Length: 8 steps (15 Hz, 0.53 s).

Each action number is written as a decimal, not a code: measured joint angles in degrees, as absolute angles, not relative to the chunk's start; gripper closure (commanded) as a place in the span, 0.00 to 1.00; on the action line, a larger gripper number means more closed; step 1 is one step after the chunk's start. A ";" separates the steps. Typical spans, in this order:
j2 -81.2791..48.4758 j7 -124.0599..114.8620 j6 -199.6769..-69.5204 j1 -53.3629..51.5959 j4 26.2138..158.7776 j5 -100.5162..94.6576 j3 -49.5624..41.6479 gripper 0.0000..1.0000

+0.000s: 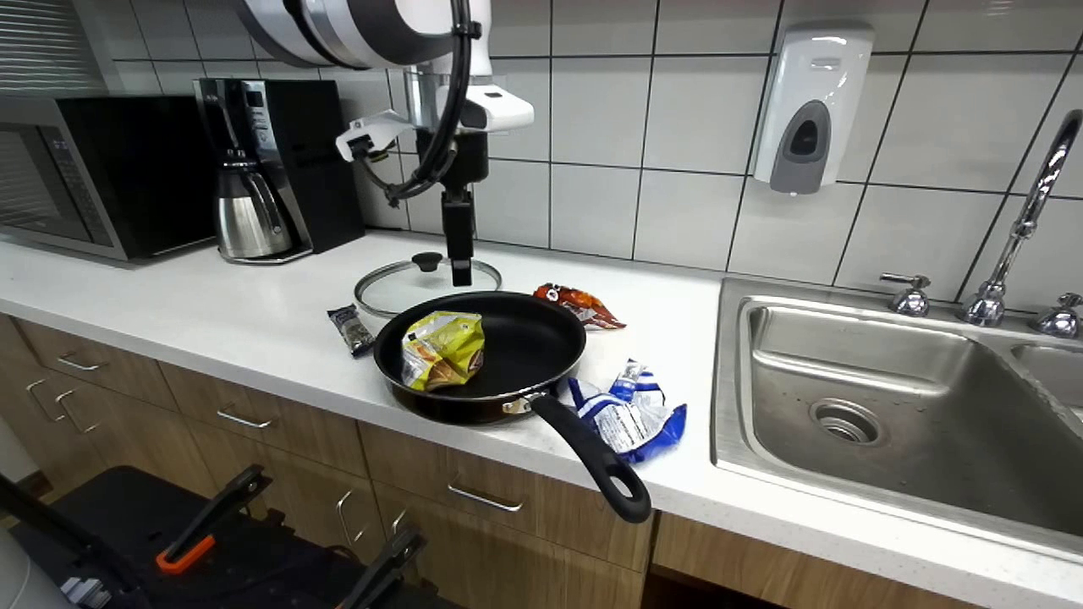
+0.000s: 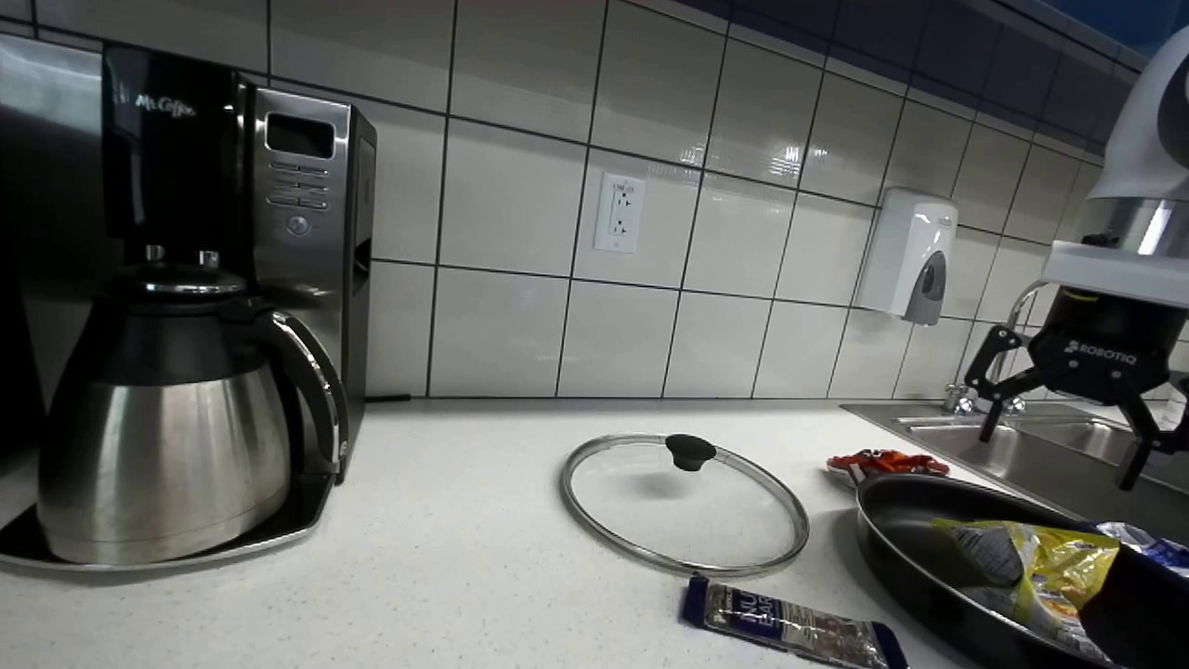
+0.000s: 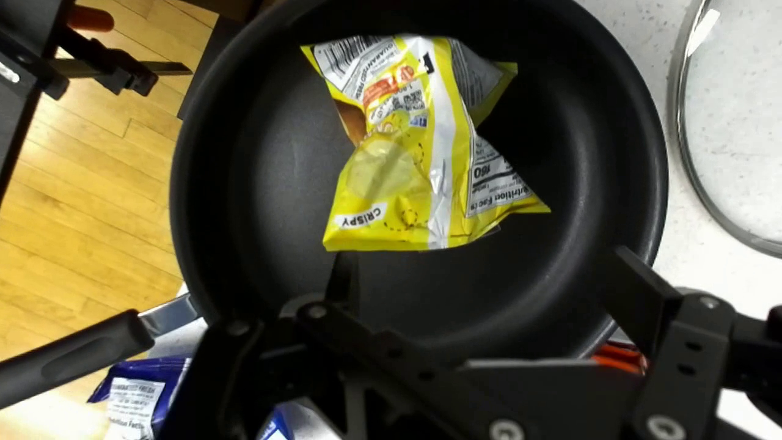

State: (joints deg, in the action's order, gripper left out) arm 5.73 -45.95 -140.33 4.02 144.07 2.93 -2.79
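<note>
Wrist view has the end effector (image 3: 486, 260) released, its two fingers (image 3: 644, 290) spread well apart over a black frying pan (image 3: 275, 165). Inside the pan lies a crumpled yellow snack bag (image 3: 391, 177) marked "CRISPY"; an exterior view shows the fingers above the pan, apart from the bag. Both exterior views show the pan on a white desk (image 2: 446, 557), a round glass lid (image 2: 683, 511) just beside it and a wrapped nut bar (image 2: 794, 624) near both. In an exterior view, a red snack bag (image 1: 584, 306) lies behind the pan, partly hidden by it, while a blue-and-white snack bag (image 1: 630, 419) sits by the black handle (image 1: 592, 450), which juts past the desk's edge. Farther right, a stainless steel sink (image 1: 728, 406) is set into the desk. To the left, beside a microwave (image 1: 131, 165), stands a Mr. Coffee machine (image 2: 311, 228) with its steel carafe (image 2: 167, 460).
</note>
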 measured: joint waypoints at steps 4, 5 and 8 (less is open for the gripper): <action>1.90 -43.65 -140.52 4.46 139.87 2.93 -3.98 0.00; 0.88 -43.38 -140.66 4.47 138.82 2.93 -4.27 0.00; -2.27 -42.97 -141.50 4.50 135.77 2.93 -5.06 0.00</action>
